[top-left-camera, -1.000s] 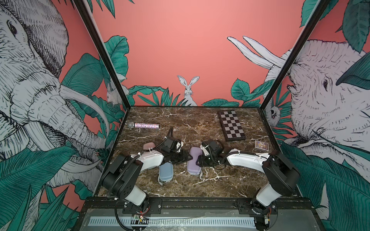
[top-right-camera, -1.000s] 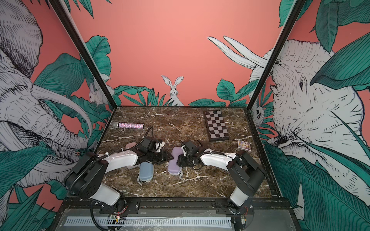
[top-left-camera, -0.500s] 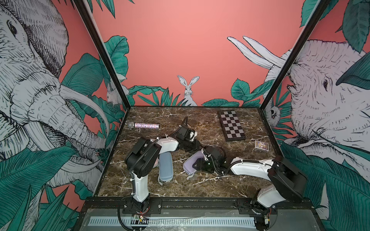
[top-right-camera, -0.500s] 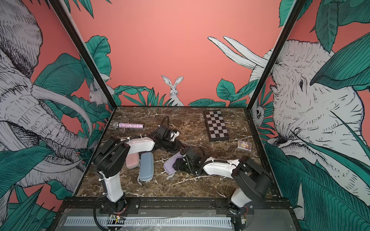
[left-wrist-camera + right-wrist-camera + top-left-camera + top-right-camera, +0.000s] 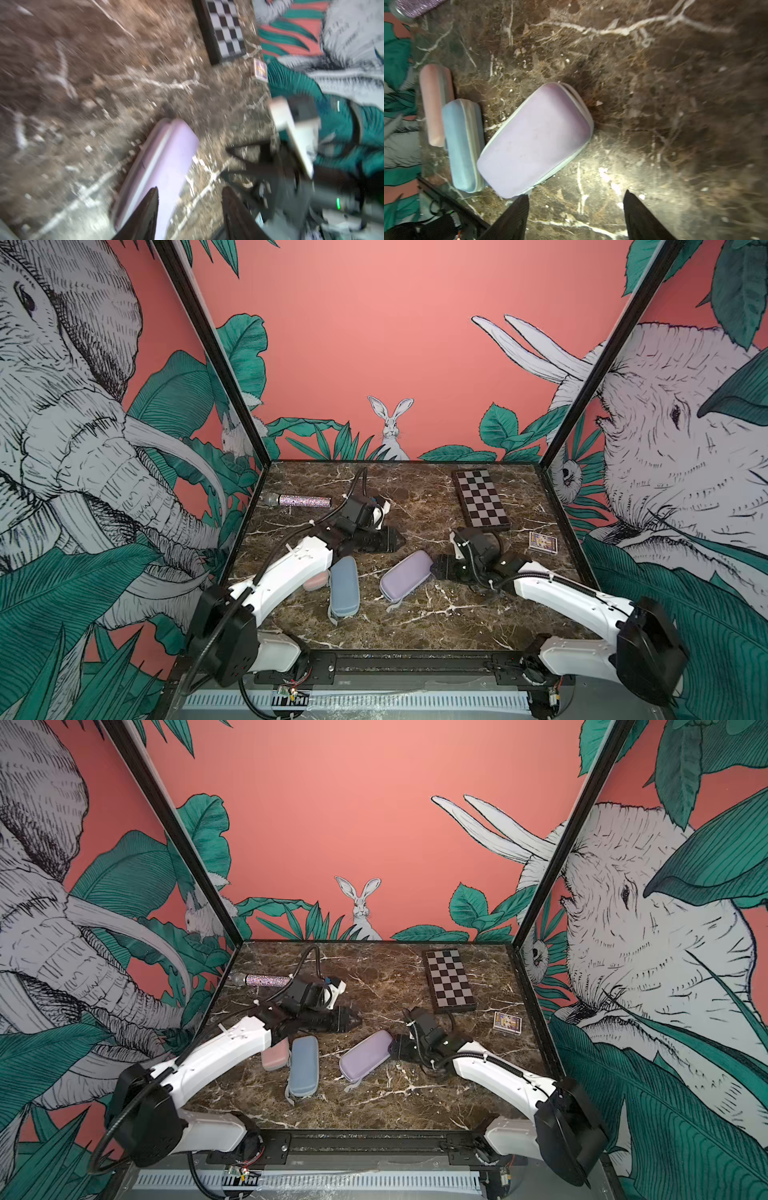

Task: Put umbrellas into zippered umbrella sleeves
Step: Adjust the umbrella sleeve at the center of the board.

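Marbled counter [image 5: 415,626] — lilac sleeve [image 5: 405,576] is found just left of the released right gripper [image 5: 435,567]; left gripper [image 5: 397,539], also released, beyond it.

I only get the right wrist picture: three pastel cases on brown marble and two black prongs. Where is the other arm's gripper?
Observer: The left gripper sits just beyond the blue oblong hard-shell case, open and holding nothing.
Operator: Can you see all of the pink one?
Observer: No. In both top views the left arm covers part of the pink oblong hard-shell case.
Operator: Anything else on the table?
Observer: A black-and-white checkered board lies in the far corner on the robot's right, with a small printed card box near it.
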You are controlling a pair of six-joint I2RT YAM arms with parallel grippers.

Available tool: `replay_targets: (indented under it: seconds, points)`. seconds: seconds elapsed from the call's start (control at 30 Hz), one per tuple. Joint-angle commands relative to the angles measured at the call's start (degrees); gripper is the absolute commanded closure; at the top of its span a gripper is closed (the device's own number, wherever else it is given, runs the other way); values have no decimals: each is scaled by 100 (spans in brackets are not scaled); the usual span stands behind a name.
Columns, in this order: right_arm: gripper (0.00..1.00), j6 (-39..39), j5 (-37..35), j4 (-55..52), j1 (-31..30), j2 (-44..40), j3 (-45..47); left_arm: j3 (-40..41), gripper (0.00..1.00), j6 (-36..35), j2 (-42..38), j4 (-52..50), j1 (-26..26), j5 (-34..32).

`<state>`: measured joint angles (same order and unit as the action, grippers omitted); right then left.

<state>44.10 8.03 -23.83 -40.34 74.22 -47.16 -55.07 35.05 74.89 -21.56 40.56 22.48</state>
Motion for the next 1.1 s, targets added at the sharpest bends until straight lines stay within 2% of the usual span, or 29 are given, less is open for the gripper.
replay_targets:
  seconds: [0.0, 0.1, 0.27, 0.43, 0.63, 0.77, 0.9, 1.0, 1.07]
  points:
    - [29, -1040, -412, -557, 4, 634, -793, 476, 49, 489, -149, -144, 646, -35]
    - [31, -1366, -351, -229, 29, 1454, -1569, 881, 50, 740, -100, 280, 1165, 210]
    - [35, -1659, 289, -453, 21, 3010, -3155, 1497, 52, 764, 134, 719, 1367, 578]
    - [36, -1483, 551, -177, 31, 3318, -3014, 1395, 50, 292, 731, 541, 1346, 341]
    - [37, -1363, 545, 29, 74, 2854, -2045, 791, 48, -529, 923, 47, 584, -259]
    - [33, -1307, 493, 238, 241, 2458, -1659, -23, 48, -976, 1395, -250, 384, -237]
    - [29, -1236, -191, -48, 449, 1442, -1445, -224, 48, -993, 1006, -531, 325, -108]
    - [32, -646, -574, -322, 362, 685, -915, -89, 48, -986, 581, -572, 232, -181]
    - [35, -13, -913, -253, -69, 164, -340, -24, 48, -949, 599, -409, 152, -129]
